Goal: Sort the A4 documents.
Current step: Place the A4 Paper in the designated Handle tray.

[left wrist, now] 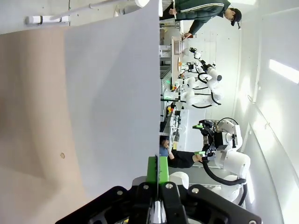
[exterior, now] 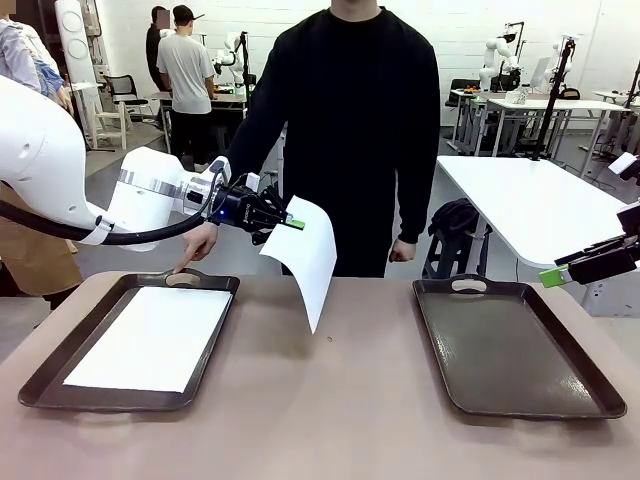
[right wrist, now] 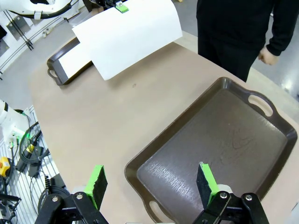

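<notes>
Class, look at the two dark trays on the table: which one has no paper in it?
The tray on the robot's right, its dark bottom bare. The left tray holds a white sheet, and the person's finger touches its far handle.

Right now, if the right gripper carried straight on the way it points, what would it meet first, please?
Most likely the right-hand tray: the right gripper, its jaws open, points down at the tray's bare floor, though depth is hard to judge.

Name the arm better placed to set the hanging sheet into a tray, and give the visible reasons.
Left. The left gripper is already shut on the A4 sheet, which hangs above the table between the trays. The right gripper is open and holds nothing, above the right tray.
</notes>
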Robot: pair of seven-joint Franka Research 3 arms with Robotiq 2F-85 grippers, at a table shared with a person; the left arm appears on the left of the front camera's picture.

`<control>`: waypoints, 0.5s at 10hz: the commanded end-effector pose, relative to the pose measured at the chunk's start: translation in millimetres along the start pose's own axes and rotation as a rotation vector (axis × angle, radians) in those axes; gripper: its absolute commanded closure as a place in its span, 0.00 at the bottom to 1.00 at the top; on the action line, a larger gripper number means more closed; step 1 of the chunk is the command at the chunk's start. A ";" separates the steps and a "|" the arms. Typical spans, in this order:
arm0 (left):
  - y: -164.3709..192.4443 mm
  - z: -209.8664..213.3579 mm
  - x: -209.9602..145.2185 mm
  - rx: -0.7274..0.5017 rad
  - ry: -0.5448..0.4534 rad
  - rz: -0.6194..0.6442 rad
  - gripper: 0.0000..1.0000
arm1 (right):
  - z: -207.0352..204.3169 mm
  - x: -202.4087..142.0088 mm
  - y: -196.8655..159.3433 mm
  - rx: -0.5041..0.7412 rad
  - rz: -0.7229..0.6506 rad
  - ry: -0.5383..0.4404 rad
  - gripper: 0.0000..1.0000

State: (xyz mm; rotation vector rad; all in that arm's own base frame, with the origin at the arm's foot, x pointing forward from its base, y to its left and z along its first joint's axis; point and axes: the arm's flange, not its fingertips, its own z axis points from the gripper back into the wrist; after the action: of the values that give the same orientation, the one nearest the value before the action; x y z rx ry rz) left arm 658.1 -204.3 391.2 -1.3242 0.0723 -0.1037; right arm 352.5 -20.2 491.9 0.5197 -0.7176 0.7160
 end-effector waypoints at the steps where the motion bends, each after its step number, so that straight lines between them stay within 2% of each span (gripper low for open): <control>1: 0.4 -1.4 0.0 -0.005 0.001 0.010 1.00 | -2.4 1.0 -3.4 0.019 0.010 -0.021 0.00; 5: 0.4 -1.4 0.0 -0.005 0.001 0.010 1.00 | -2.4 1.0 -3.4 0.019 0.010 -0.021 0.00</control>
State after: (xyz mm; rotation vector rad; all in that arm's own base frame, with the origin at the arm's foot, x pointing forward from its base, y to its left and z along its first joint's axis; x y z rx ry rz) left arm 658.1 -204.3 391.2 -1.3242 0.0723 -0.1036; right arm 352.5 -20.2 491.9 0.5197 -0.7176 0.7160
